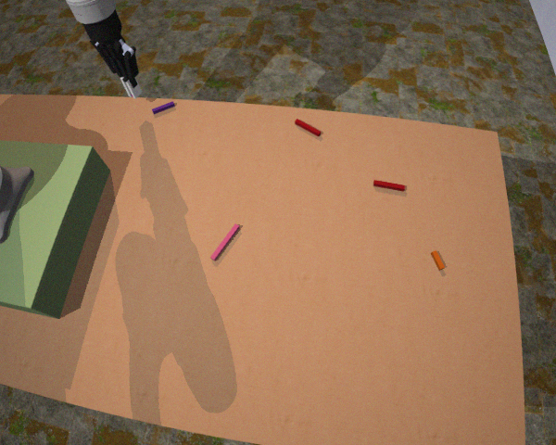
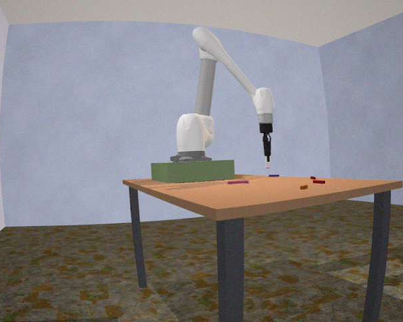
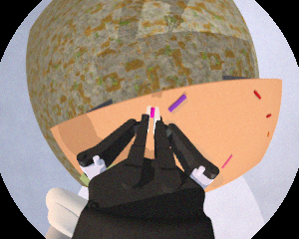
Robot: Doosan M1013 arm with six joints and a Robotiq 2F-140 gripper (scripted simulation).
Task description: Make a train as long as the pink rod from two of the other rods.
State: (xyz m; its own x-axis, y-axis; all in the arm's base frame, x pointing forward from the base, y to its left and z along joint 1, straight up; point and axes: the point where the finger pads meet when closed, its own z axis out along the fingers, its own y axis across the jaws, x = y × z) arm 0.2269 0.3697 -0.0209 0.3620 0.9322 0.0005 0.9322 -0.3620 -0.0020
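My gripper [image 1: 132,93] [image 2: 267,164] [image 3: 151,112] is shut on the magenta rod [image 3: 152,113] [image 2: 267,168], raised above the table's far edge. In the top view the fingers hide that rod. The pink rod [image 1: 225,242] [image 2: 238,182] [image 3: 227,161] lies flat near the middle. One red rod [image 1: 308,127] [image 2: 312,178] [image 3: 257,95] lies toward the far edge, another red rod [image 1: 389,184] [image 2: 318,182] [image 3: 268,116] farther right. These rods lie apart.
The purple rod [image 1: 163,108] [image 2: 273,175] [image 3: 177,103] lies near the far edge, close to the gripper. The orange rod [image 1: 437,260] [image 2: 303,187] [image 3: 268,134] lies toward the right. The green base block [image 1: 72,230] [image 2: 198,171] stands at the left on the table [image 1: 316,335] [image 2: 215,200].
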